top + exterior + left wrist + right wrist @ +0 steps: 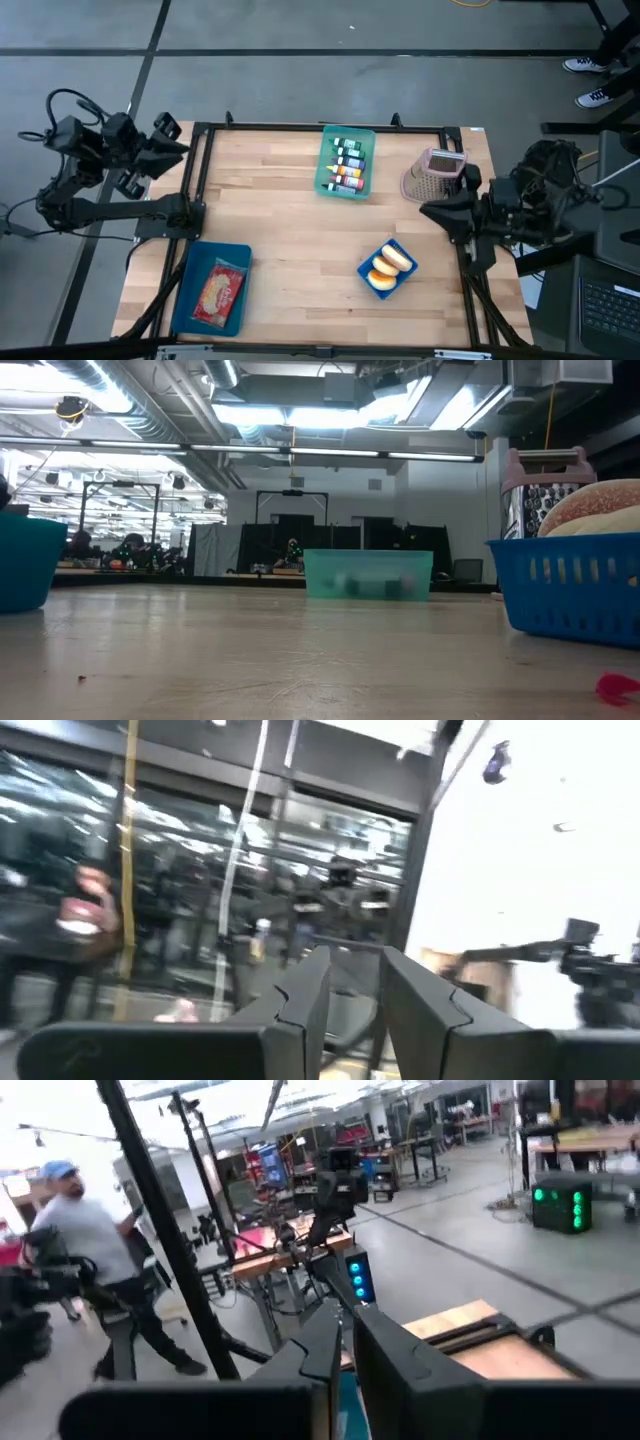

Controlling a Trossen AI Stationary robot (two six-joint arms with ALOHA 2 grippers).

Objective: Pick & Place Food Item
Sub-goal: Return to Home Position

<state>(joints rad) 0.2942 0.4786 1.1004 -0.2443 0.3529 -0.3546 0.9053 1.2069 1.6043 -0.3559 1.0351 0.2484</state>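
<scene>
A teal plastic tray of small bottles (325, 165) (368, 573) sits at the middle of the far edge of the wooden table (290, 230). To its right and nearer the front edge is a small blue slatted basket (364, 268) (570, 590) holding pale tan round donuts (390, 262) (600, 505). A pink-topped metal grater (432, 178) (535, 490) stands just right of the tray. A long blue bin (185, 290) with a red food packet (218, 290) lies far to the tray's left, at the front corner. The left gripper (172, 140) (355, 955) hangs off the table to the tray's left, fingers slightly spread and empty. The right gripper (440, 212) (345, 1315) is right of the tray, just in front of the grater, fingers nearly pressed together and empty.
</scene>
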